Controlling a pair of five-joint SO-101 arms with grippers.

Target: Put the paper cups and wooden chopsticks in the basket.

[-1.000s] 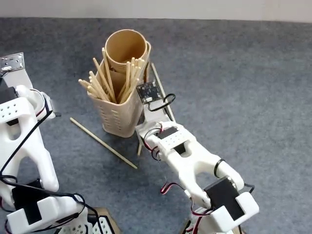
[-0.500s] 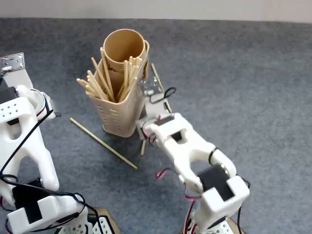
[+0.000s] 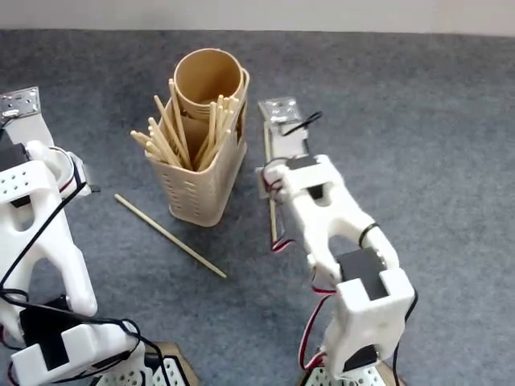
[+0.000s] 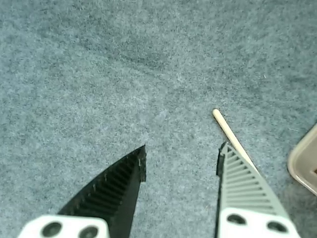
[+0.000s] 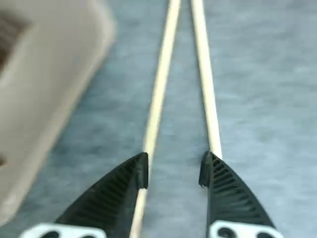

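Note:
A beige slotted basket (image 3: pixel 201 185) stands upright on the grey carpet, holding a stack of paper cups (image 3: pixel 208 76) and several wooden chopsticks (image 3: pixel 173 137). One loose chopstick (image 3: pixel 169 236) lies near the basket's front left; its end (image 4: pixel 225 130) shows beside my open left gripper (image 4: pixel 182 153), which hovers over bare carpet. Just right of the basket, my right arm (image 3: pixel 310 189) points away from me. My right gripper (image 5: pixel 174 166) is open low over two parallel chopsticks (image 5: pixel 161 84) (image 5: pixel 203 74), fingertips touching or just above them. One of these chopsticks (image 3: pixel 273 217) shows beside the arm.
The basket's wall (image 5: pixel 44 89) is close beside the right gripper, and its corner (image 4: pixel 307 163) is near the left gripper. My left arm (image 3: pixel 40 209) stands at the table's left edge. Open carpet extends to the right and behind.
The right arm swung from against the basket's front right side out to the right and now lies along the two chopsticks. The basket rocked slightly and settled. The left arm stayed still.

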